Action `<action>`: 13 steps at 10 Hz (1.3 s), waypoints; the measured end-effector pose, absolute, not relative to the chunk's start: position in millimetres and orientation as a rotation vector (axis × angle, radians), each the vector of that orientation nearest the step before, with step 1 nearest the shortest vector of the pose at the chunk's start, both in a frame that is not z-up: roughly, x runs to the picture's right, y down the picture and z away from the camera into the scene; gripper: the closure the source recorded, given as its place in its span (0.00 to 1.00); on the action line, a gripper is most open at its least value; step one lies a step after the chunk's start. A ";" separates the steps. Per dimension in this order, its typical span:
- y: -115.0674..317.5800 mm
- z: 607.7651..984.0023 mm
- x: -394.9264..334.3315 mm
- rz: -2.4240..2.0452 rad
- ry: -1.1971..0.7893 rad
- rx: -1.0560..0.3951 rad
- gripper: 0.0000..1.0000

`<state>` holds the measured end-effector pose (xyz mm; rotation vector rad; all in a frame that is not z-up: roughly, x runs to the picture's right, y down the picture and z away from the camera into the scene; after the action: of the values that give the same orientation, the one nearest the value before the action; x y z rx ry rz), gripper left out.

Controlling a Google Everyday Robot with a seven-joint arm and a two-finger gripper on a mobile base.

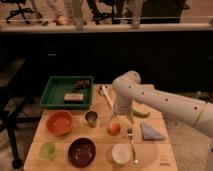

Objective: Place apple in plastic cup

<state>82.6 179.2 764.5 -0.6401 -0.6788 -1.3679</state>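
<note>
The apple [114, 128] is a small orange-red fruit lying on the wooden table [100, 162], near its middle. The plastic cup [48, 150] is a short, translucent light-green cup standing at the front left of the table, well left of the apple. My gripper [117, 118] hangs from the white arm [165, 102], which reaches in from the right. It points down just above the apple and slightly behind it.
An orange bowl [60, 122] and a metal cup [91, 118] stand left of the apple. A dark bowl [82, 151], a white cup [121, 153] and a fork [131, 145] are in front. A blue cloth [150, 131] lies right. A green tray [67, 91] sits at the back left.
</note>
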 end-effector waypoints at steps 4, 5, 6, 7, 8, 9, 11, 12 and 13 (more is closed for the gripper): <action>203.1 771.0 56.1 -1.393 -0.719 -0.674 0.20; 205.3 771.6 44.6 -1.415 -0.729 -0.676 0.20; 207.2 772.7 37.9 -1.430 -0.736 -0.678 0.20; 208.6 773.9 32.7 -1.440 -0.742 -0.679 0.20; 209.9 775.4 29.5 -1.445 -0.747 -0.679 0.20; 211.2 778.9 29.5 -1.450 -0.757 -0.678 0.20; 212.8 786.1 36.4 -1.442 -0.771 -0.680 0.20; 213.9 790.9 42.2 -1.435 -0.777 -0.686 0.20; 216.0 797.2 49.5 -1.425 -0.781 -0.698 0.20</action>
<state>49.5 216.0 797.2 -0.6978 -0.7807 -1.4252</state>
